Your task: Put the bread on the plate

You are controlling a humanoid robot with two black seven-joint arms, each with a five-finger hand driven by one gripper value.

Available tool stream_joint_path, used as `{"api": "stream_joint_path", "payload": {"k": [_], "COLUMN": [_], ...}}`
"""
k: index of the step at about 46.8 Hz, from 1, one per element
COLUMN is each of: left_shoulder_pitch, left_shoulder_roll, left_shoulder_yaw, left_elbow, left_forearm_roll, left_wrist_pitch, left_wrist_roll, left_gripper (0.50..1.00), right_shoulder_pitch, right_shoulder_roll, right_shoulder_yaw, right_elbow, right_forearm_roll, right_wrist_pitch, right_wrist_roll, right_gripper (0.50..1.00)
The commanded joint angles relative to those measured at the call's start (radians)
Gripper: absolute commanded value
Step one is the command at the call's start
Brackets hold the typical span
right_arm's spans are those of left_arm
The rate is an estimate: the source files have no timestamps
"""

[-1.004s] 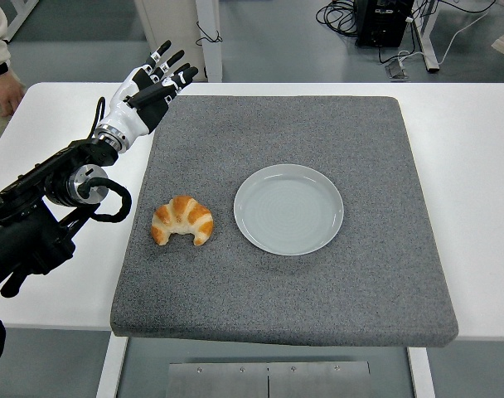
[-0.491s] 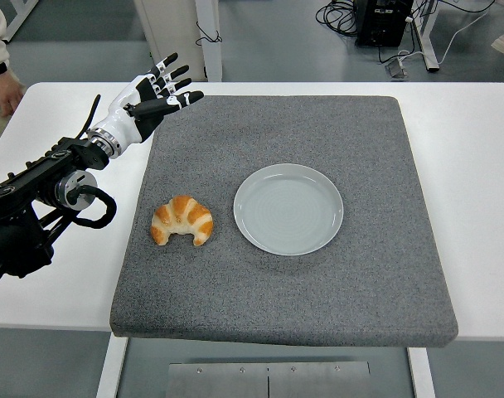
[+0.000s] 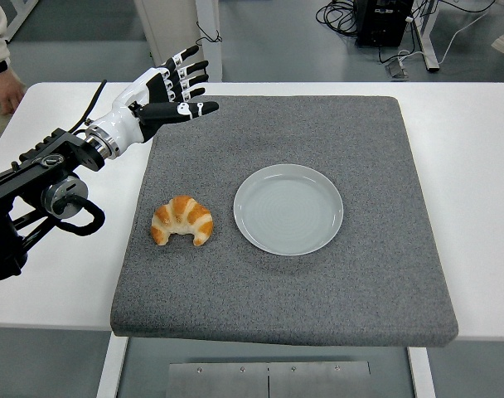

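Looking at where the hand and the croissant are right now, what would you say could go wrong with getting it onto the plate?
The left hand, fingers spread and empty, hovers over the gray mat's far left corner, well beyond the croissant; a descent from there would likely miss it. The croissant is curved and probably soft, so a hard grip may crush it. The plate sits close to its right, and a low carry could knock the rim.
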Motion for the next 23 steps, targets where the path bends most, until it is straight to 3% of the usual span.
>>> {"api": "stream_joint_path", "payload": {"k": [1,10,23], "left_shoulder_pitch": [0.008,0.01,0.015], "left_shoulder_roll": [0.025,0.114,0.193], "left_shoulder_yaw": [0.012,0.073,0.112], "left_elbow": [-0.04,-0.169,-0.252], "left_forearm_roll": [0.038,0.194,0.455], "left_wrist_pitch": [0.016,0.049,0.062], "left_wrist_roll": [0.0,0.017,0.092], "left_gripper": [0.972,0.972,0.972], "right_shoulder_pitch": [0.0,0.0,0.0], "right_shoulder_roll": [0.0,0.0,0.0], "right_shoulder_yaw": [0.0,0.0,0.0], "right_elbow": [0.0,0.0,0.0], "right_forearm_roll": [0.0,0.0,0.0], "right_wrist_pitch": [0.0,0.0,0.0], "right_wrist_roll": [0.0,0.0,0.0], "right_gripper": [1.0,1.0,1.0]}}
